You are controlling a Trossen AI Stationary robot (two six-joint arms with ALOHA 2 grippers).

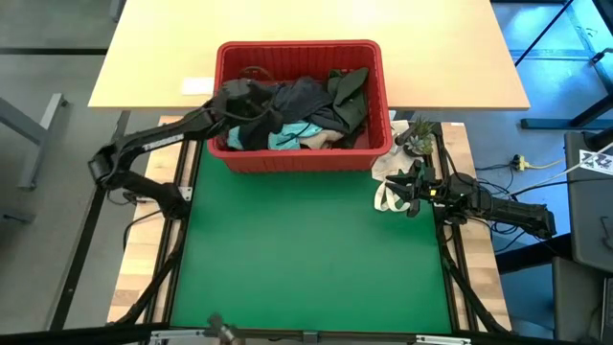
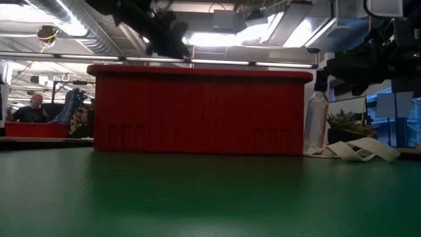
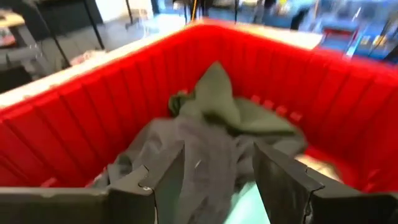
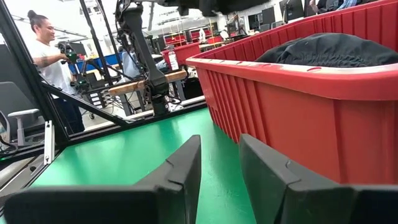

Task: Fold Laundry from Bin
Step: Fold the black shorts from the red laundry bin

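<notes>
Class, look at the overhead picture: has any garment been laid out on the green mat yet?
No. The laundry all lies inside the bin, and the green mat in front of it carries no garment.

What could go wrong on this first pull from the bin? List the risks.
1. The garments lie tangled: the left tool, open over the dark grey garment, may drag the olive garment out too.
2. A snagged load could tip or slide the red bin.
3. The right tool, open, near rim height off the bin's front right corner, could bump it or catch the white bag.
</notes>
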